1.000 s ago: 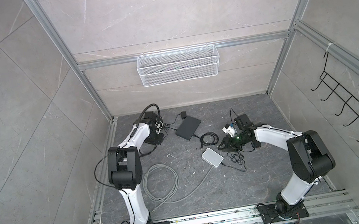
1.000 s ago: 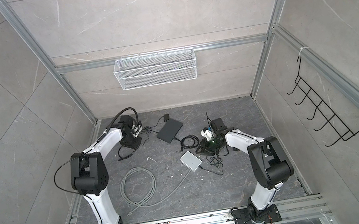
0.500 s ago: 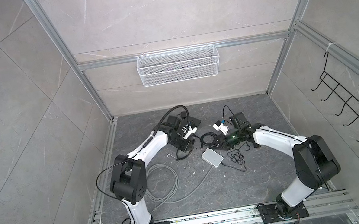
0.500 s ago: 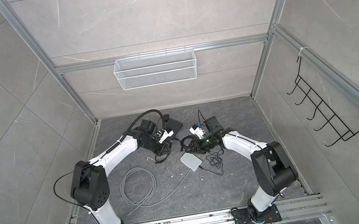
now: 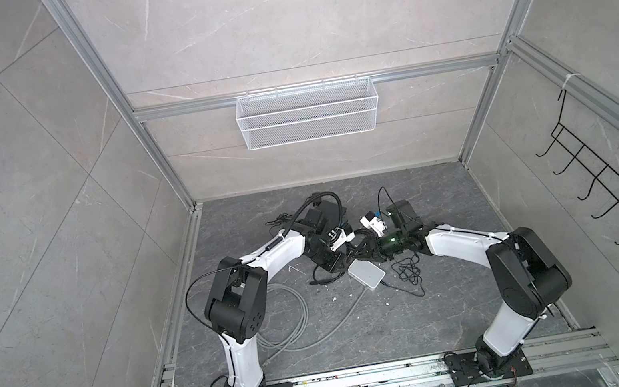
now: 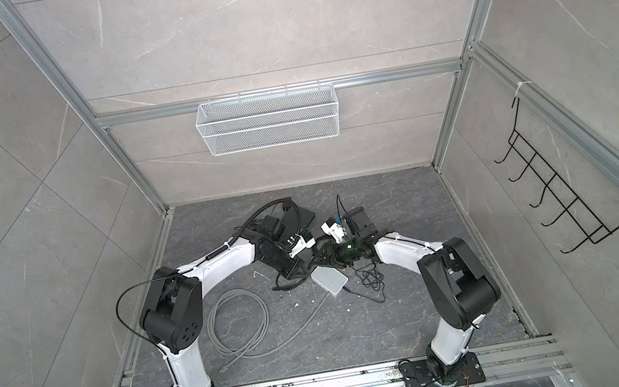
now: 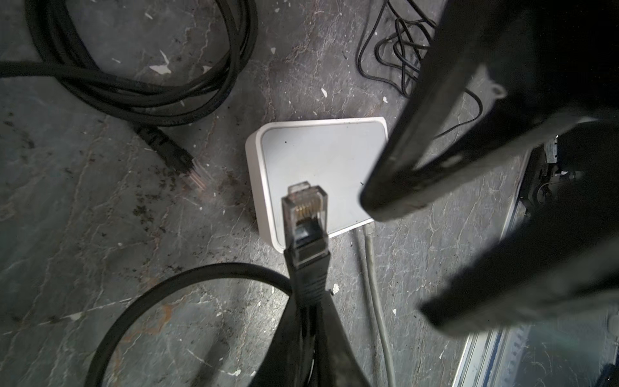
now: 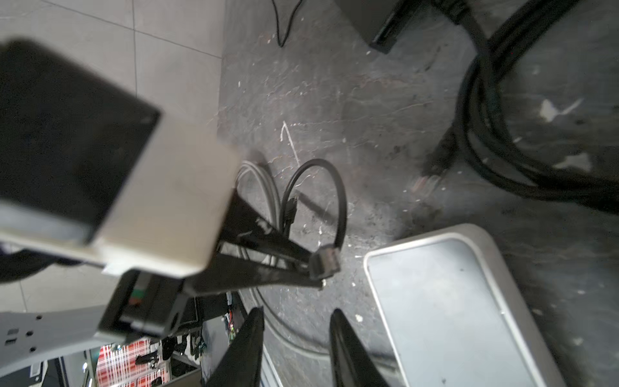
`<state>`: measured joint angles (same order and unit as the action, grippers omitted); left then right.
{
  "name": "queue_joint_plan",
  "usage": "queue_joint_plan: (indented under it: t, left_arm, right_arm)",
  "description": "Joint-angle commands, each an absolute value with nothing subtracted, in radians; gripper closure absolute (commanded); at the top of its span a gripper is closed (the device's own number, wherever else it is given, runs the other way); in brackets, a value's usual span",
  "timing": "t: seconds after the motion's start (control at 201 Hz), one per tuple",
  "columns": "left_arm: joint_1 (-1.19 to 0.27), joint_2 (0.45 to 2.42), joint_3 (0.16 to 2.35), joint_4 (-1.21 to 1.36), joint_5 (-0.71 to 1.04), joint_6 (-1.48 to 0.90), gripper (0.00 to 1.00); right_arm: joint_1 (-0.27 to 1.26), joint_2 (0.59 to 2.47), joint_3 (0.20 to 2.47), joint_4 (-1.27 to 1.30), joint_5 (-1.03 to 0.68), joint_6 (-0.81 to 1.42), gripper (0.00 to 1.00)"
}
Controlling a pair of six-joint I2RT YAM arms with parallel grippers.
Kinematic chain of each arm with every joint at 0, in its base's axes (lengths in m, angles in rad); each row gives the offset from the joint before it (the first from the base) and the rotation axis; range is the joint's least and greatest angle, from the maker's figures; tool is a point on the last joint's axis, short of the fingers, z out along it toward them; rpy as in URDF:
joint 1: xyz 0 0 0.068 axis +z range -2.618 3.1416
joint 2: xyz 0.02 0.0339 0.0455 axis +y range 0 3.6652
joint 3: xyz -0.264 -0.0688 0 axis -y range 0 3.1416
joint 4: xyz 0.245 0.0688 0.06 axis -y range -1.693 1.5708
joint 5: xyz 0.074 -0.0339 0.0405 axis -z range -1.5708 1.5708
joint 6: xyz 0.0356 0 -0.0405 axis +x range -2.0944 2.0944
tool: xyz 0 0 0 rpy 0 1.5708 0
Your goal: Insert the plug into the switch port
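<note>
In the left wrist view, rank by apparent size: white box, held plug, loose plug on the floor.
1. white box
2. held plug
3. loose plug
The held plug sits nearer the camera, so the order of the two plugs is unsure.

No legible text, label, brand, number or sign found in any view; the red and white printed patch (image 8: 124, 362) in the right wrist view is too blurred to read

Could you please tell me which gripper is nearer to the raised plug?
Left: the left gripper is shut on the plug; the right gripper hangs open just beside it.
</note>
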<state>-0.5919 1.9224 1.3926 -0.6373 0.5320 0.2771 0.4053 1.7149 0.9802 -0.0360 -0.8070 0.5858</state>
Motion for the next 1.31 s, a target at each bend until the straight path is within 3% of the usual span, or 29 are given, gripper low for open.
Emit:
queue_joint_plan:
  t: [0.0,0.557,0.941,0.985,1.095,1.304]
  left_arm:
    - [-0.595,1.930,1.395,-0.623,0.568,0.270,0.87]
    - [-0.598,1.924,1.379,-0.607,0.572,0.265,0.87]
    - [-0.597,1.906,1.352,-0.561,0.510,0.230,0.86]
    - [-0.598,1.897,1.341,-0.546,0.503,0.221,0.83]
    - [-0.598,1.868,1.310,-0.497,0.447,0.167,0.64]
    - [-0.635,1.740,1.124,-0.256,0.392,0.047,0.54]
  right_arm:
    - [0.406,1.750,0.983,0.015,-0.756,0.613,0.64]
    - [0.407,1.831,1.043,0.046,-0.764,0.625,0.68]
    - [0.407,1.796,0.993,0.031,-0.811,0.630,0.90]
    - [0.407,1.785,0.978,0.026,-0.810,0.637,0.90]
    - [0.406,1.765,0.942,0.056,-0.811,0.707,0.91]
    - [0.412,1.742,0.868,0.136,-0.793,0.866,0.90]
